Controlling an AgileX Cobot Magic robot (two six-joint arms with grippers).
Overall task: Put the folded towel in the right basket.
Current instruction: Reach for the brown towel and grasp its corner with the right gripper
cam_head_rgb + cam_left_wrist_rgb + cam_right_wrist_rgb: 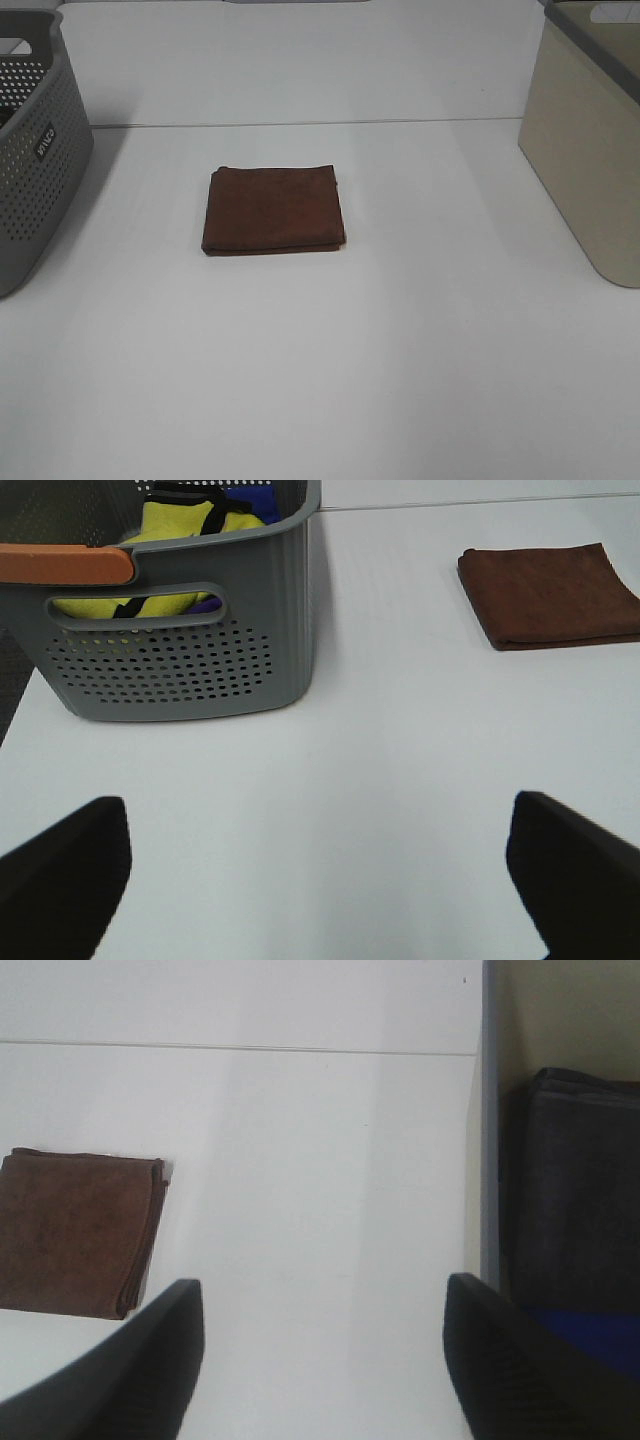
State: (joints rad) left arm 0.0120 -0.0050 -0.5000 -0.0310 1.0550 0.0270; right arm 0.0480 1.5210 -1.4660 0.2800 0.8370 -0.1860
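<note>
Well apart from left end effector and right end effector, folded towel

Prob. a lab or test cell, not a home: plain white bench w/ a white back panel behind it. Household props laid out neatly: grey perforated basket at left edge, beige basket at right, one folded towel btw them. Grey one holds yellow cloth.

A folded dark-brown cloth towel lies flat on the white table. A grey perforated plastic basket stands at the left edge, a beige smooth-walled basket at the right.
</note>
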